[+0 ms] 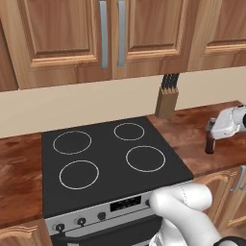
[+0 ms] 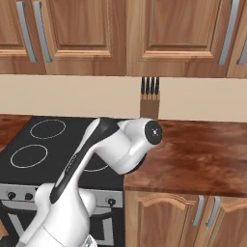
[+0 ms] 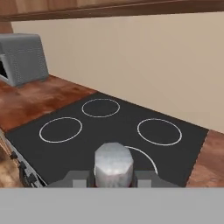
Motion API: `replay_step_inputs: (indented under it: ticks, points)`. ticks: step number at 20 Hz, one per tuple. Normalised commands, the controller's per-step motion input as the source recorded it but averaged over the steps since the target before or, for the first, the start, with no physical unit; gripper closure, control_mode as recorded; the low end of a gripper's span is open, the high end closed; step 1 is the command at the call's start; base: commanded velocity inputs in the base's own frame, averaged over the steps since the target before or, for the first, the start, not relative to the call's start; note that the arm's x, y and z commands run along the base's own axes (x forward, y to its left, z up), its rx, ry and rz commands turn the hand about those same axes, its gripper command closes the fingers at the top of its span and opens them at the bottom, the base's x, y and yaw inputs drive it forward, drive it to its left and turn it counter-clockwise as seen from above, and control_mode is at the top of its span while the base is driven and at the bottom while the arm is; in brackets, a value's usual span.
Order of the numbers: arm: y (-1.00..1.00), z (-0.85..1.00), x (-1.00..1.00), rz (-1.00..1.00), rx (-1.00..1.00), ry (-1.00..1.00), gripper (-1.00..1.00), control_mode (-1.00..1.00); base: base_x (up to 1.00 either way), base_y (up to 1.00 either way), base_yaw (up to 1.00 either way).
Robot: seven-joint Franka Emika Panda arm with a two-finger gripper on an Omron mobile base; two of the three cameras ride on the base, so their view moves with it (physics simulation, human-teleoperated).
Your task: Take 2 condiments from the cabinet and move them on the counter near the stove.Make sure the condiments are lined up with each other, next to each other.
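One dark brown sauce bottle (image 1: 210, 140) upright in the air above the surface (image 1: 192, 132) just right of the stove (image 1: 108, 161), clamped at its top by the end effector (image 1: 212, 129), fingers closed on the grey cap (image 3: 113, 164). Knife block (image 1: 167, 98) against the far wall, left of the bottle. Grey microwave (image 3: 22, 59) at far left beyond the stove in hand view.
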Motion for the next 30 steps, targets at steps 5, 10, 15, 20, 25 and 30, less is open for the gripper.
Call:
replay_step_inputs:
  ticks: [5,10,15,20,25,30]
  points:
    - [0.00,-0.35,0.18,-0.16,0.00,0.00,1.00,-1.00,0.00,0.00,0.00]
    - [-0.05,-0.24,0.12,-0.04,0.03,0.00,1.00,-1.00,0.00,0.00,0.00]
    - [-0.20,-0.19,0.18,0.02,0.04,0.00,1.00,-1.00,0.00,0.00,0.00]
    - [-0.17,-0.22,0.22,0.01,0.04,0.00,1.00,-1.00,0.00,0.00,0.00]
    - [-0.12,-0.27,0.27,0.00,0.03,0.00,1.00,-1.00,0.00,0.00,0.00]
    - [-0.07,-0.26,0.34,0.00,0.02,0.00,1.00,-1.00,0.00,0.00,0.00]
